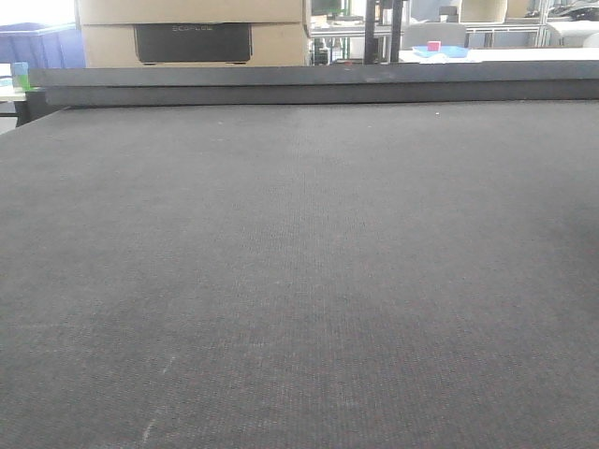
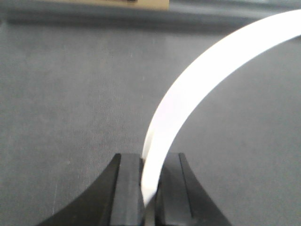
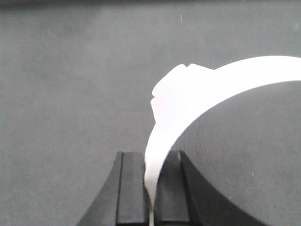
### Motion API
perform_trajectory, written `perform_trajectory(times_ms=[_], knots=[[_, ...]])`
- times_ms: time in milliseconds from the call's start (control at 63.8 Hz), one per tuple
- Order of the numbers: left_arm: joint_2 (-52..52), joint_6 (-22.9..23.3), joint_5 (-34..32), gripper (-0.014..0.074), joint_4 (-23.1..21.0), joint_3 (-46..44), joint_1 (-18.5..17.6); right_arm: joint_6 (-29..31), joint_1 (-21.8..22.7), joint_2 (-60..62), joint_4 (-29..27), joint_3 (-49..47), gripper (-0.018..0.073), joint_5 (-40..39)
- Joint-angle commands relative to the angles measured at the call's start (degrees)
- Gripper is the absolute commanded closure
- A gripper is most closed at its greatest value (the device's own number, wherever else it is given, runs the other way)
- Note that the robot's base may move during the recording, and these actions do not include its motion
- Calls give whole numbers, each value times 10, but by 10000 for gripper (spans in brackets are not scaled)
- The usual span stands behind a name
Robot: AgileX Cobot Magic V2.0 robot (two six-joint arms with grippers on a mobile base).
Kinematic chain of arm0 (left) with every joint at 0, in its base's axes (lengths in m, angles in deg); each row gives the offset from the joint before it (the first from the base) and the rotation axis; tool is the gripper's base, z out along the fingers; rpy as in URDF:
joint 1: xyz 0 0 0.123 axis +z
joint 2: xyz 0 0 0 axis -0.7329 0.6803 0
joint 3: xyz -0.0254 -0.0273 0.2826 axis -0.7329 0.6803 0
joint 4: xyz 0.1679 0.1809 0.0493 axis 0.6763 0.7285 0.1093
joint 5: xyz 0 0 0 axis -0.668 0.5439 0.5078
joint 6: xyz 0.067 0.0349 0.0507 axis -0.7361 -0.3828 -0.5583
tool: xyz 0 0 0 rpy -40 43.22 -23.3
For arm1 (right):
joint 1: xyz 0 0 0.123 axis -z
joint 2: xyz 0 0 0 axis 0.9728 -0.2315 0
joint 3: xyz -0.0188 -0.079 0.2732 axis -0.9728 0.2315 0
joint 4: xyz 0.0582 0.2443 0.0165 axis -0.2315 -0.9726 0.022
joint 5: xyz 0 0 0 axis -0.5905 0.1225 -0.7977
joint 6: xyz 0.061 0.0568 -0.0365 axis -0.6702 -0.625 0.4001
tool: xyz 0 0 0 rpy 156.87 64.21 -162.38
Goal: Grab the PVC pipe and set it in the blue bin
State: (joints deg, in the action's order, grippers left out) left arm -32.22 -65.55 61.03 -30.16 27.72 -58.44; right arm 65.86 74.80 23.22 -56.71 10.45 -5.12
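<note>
The left gripper [image 2: 149, 188] is pinching the white pipe [image 2: 211, 70] at lower centre, and the pipe curves to the upper right. The right gripper [image 3: 151, 188] pinches a white pipe [image 3: 235, 75] the same way. Grabbing seems done. Placing remains, and neither wrist view shows the bin.

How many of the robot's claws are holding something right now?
2. The left gripper pinches a white PVC pipe; the right gripper pinches PVC pipe too. Same piece or two: cannot tell.
</note>
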Motion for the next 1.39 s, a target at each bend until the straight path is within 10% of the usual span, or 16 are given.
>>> perform_trajectory(times_ms=[0,799,1379], knots=[[-40,-1,-61,707,-6,38,-4,6,-1,48,18,35,727,-44],[-125,-1,-208,707,26,109,-3,6,-1,223,33,101,727,-128],[-127,-1,-151,707,70,101,-3,6,-1,223,33,101,727,-126]])
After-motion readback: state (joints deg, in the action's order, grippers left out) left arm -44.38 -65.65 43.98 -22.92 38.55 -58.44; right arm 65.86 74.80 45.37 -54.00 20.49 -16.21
